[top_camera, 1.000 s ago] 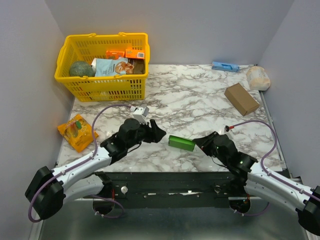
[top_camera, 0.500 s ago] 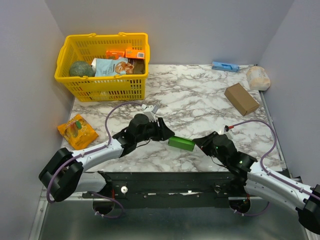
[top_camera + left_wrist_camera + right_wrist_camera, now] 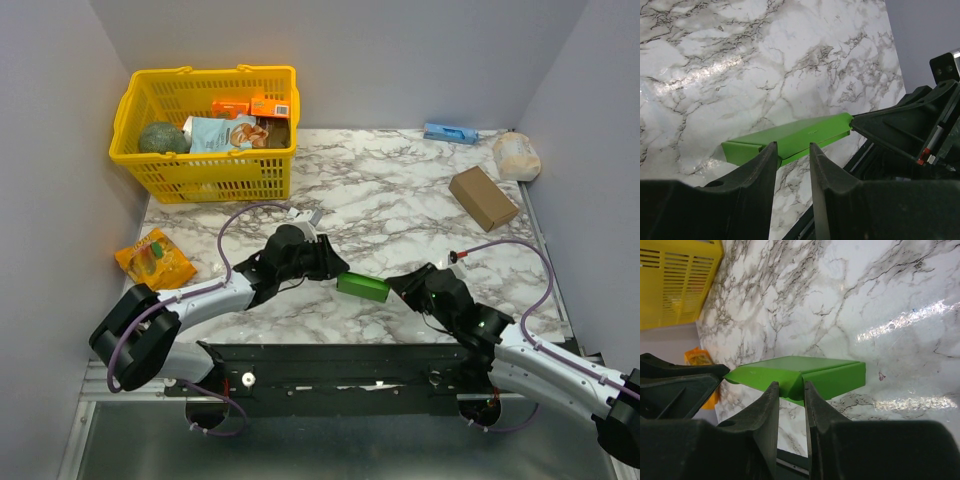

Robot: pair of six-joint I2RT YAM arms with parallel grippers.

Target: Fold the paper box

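The paper box (image 3: 362,286) is held above the marble worktop (image 3: 400,195) near its front edge, between the 2 arms. The right gripper (image 3: 791,386) pinches its right end, apparently to anchor it. The left gripper (image 3: 792,147) straddles the opposite end; whether it is clamped I cannot tell. Holding both ends would let a crease be worked.
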